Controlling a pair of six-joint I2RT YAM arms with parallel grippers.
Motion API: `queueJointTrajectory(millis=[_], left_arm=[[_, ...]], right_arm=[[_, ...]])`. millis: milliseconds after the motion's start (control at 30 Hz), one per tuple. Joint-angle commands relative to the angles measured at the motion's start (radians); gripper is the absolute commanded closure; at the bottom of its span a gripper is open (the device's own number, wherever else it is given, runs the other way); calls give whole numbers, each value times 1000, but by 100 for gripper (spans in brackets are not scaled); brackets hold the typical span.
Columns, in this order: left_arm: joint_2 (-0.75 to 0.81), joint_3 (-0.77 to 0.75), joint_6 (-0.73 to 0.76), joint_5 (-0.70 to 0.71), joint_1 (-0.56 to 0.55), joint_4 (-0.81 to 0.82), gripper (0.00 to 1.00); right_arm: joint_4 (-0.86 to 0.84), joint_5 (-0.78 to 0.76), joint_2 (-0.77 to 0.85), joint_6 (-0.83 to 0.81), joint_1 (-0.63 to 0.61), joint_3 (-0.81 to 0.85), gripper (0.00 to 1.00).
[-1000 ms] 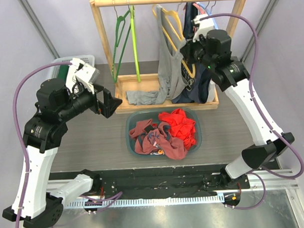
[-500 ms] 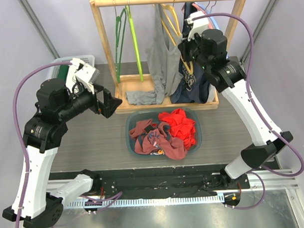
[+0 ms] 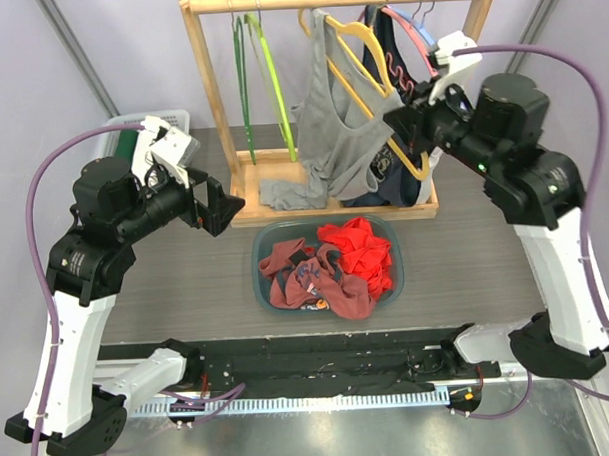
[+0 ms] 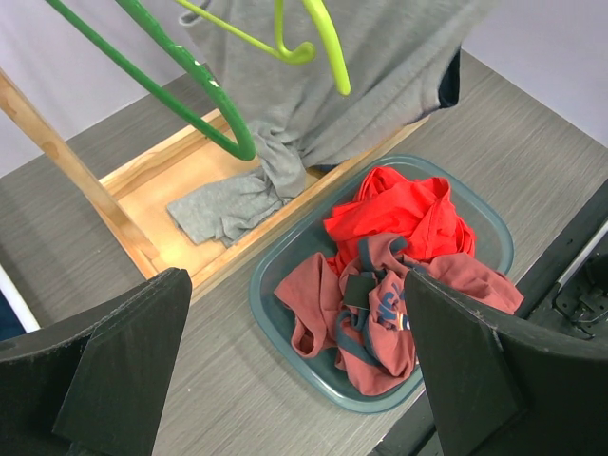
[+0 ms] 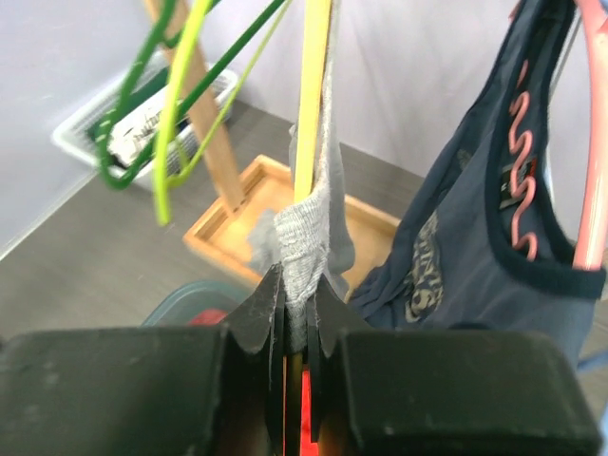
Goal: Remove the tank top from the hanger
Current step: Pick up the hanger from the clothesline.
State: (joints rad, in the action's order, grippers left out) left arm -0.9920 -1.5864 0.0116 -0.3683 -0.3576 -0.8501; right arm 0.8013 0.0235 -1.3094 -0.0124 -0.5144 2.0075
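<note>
On the wooden rack (image 3: 208,86), the grey tank top (image 3: 331,137) still hangs from its yellow hanger (image 3: 374,57), pinched there by the right pincer (image 5: 299,290), left pincer (image 3: 219,203) wide open, so removal looks barely begun.

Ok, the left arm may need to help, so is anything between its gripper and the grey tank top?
Two empty green hangers hang between the open left gripper and the upper tank top; its hem in the wooden tray looks unobstructed.
</note>
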Motion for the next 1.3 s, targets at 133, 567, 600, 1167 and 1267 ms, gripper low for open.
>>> queueJointTrajectory(millis=[133, 567, 600, 1167, 1267], left_arm=[[9, -23, -5, -34, 5, 28, 0], [30, -20, -5, -38, 3, 25, 0], [33, -20, -7, -40, 3, 23, 0], [50, -17, -5, -47, 5, 22, 0], [46, -18, -7, -49, 5, 23, 0]], right_arm=[[-185, 177, 171, 75, -7, 142, 99], [-309, 240, 203, 112, -7, 201, 99], [-344, 256, 202, 120, -7, 220, 99], [-372, 354, 167, 215, -7, 261, 99], [-373, 352, 142, 216, -7, 270, 99]])
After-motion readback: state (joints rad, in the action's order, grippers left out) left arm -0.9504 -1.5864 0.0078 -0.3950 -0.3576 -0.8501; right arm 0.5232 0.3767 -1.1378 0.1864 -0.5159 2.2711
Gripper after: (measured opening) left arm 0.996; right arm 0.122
